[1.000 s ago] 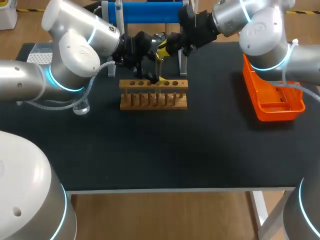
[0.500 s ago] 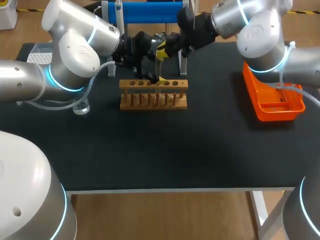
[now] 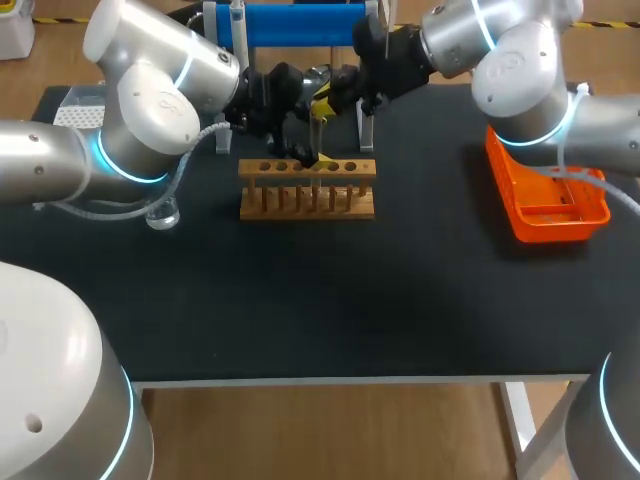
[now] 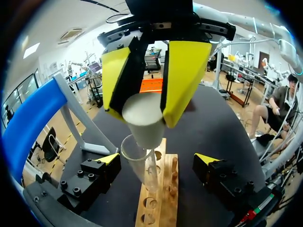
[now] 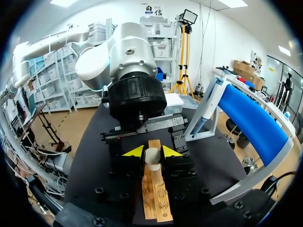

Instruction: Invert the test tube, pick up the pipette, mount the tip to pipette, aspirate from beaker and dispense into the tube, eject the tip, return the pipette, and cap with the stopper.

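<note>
Holding stopper [image 4: 144, 120] w/ R gripper [image 5: 152, 152] over tube [image 4: 138, 163].

Both arms were thick silver-grey tubes with rounded, glossy joints. The left arm [image 3: 150, 110] filled the upper left of the head view and the right arm [image 3: 520, 70] the upper right. A thin ring of cyan light glowed at each joint. A pale braided cable [image 3: 188, 158] looped off the left arm, and a white cord [image 3: 575, 115] ran down the right. Toward the top middle both wrists turned matte black. A big white housing and a grey one filled the lower corners, each with the same cyan band. Close up, the left gripper [image 4: 158, 161] had blocky black fingers studded with hex screws and small yellow wedge tips. The right gripper [image 4: 144, 116] had broad yellow pads on black backing.
</note>
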